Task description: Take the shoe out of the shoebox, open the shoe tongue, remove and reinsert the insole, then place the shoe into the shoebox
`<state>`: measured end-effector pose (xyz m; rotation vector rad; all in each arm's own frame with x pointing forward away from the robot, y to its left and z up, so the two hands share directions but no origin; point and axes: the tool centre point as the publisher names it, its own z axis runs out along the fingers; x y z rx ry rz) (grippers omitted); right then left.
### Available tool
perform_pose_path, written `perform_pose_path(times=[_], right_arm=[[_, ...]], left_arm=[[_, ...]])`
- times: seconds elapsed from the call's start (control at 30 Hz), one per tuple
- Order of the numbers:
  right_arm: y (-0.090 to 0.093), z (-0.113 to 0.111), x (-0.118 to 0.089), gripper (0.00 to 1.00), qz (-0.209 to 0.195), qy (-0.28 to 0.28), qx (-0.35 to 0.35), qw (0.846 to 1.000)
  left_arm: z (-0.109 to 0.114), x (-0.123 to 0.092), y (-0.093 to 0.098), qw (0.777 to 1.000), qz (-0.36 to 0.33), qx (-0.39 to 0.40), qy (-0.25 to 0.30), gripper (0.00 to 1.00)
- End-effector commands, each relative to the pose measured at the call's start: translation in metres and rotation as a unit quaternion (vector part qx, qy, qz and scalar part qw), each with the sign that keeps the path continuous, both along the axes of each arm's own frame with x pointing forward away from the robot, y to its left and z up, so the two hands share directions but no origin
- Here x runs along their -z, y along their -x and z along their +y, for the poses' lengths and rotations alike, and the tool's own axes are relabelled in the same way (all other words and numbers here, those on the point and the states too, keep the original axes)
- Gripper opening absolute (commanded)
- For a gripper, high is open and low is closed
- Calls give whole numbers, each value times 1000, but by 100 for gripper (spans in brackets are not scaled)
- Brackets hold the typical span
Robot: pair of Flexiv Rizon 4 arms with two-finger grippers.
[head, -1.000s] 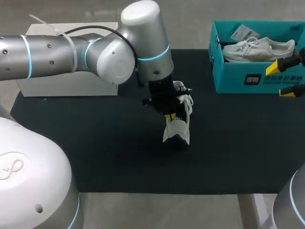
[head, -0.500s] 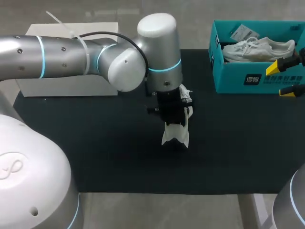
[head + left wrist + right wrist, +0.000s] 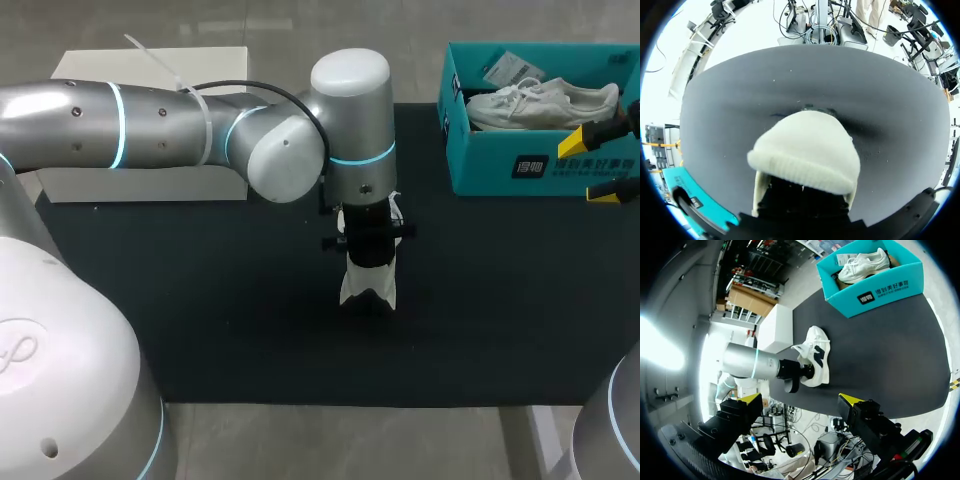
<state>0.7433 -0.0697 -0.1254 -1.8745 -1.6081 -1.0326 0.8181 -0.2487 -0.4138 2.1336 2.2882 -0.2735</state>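
Head view, left arm (image 3: 150, 125): comes in from the left and reaches over to mid-counter, with the wrist pointing straight down.
White box (image 3: 140, 182): sits at the far left of the dark counter (image 3: 200, 300), partly behind that arm.
Left end effector (image 3: 368, 250): right down on the shoe, and the wrist hides its business end. Whether it is gripping or loose cannot be told from any view.
Shoe (image 3: 368, 284): white, out on the counter near the middle, well apart from the shoebox. Only one pale end peeks out beneath the black end effector.
Left wrist view, shoe (image 3: 805, 155): a rounded white end sits just ahead of the camera, dark counter all around it.
Right wrist view, shoe (image 3: 814, 360): seen on the counter with its laces up, the left arm at one end of it.
Shoebox (image 3: 520, 165): teal and open, at the far right of the counter.
Second shoe (image 3: 540, 100): white, lying inside the shoebox.
Right end effector (image 3: 590, 168): spread wide with nothing between its yellow tips, just in front of the shoebox's near wall.
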Motion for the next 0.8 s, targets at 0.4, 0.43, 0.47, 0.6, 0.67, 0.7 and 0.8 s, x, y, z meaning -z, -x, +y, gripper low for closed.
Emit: perform_pose_path(times=[0.4,0.43,0.47,0.6,0.67,0.7,0.8], right_arm=[[0,0,1,100,0,1,1,1000],[0,0,1,100,0,1,1,1000],[0,0,1,100,0,1,1,1000],[0,0,1,100,0,1,1,1000],[0,0,1,100,0,1,1,1000],[0,0,1,100,0,1,1,1000],[0,0,1,100,0,1,1,1000]], left_arm=[[-2,-32,-26,997,-73,-3,24,0],[-2,-28,-27,997,-71,-2,25,0],[-3,-24,-27,997,-70,2,22,0],[-5,-7,-24,998,-66,12,13,0],[-5,0,-23,998,-64,13,8,0],[-5,2,-23,998,-64,14,3,0],[-4,-3,-21,998,-61,14,3,0]])
